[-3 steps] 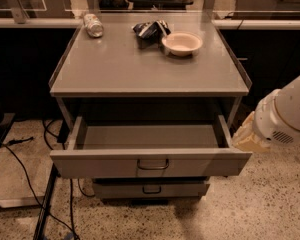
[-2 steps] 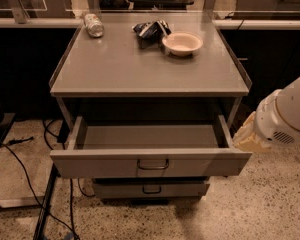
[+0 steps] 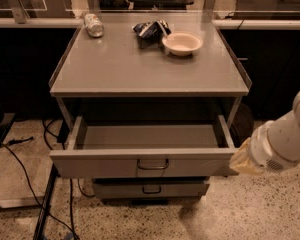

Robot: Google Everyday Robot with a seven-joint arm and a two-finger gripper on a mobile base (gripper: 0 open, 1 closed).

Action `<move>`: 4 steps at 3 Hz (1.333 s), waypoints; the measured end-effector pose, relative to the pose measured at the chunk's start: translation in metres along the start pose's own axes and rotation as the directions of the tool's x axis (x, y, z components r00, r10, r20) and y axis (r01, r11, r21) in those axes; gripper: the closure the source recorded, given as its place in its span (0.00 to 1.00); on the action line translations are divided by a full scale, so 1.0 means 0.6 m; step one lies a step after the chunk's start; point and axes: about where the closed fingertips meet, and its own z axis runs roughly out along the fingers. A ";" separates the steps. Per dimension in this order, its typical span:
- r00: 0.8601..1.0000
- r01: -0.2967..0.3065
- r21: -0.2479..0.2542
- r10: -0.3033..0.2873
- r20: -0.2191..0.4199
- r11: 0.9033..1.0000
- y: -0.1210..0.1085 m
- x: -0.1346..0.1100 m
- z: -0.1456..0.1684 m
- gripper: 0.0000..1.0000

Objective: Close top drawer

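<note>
The claw sits against the right end of the top drawer, at its front panel; whether it is open I cannot tell. The drawer stands pulled well out under the desk, its tray bare. It is stiff metal and probably slides easily, so push flat on the panel near the handle. The bowl on the desk looks empty.

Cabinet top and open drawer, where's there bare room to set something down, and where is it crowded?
The cabinet top is bare across its front and middle, back to the can, dark wrapper and bowl crowding the rear. The top drawer holds nothing visible. The gripper sits at the drawer's right front corner, narrowing that side.
</note>
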 end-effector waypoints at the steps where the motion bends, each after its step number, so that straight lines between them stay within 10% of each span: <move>1: 0.998 -0.009 -0.013 0.010 0.064 1.000 0.009 0.015 0.078 1.00; 4: 0.994 0.085 0.106 -0.091 0.057 0.991 -0.005 0.022 0.110 1.00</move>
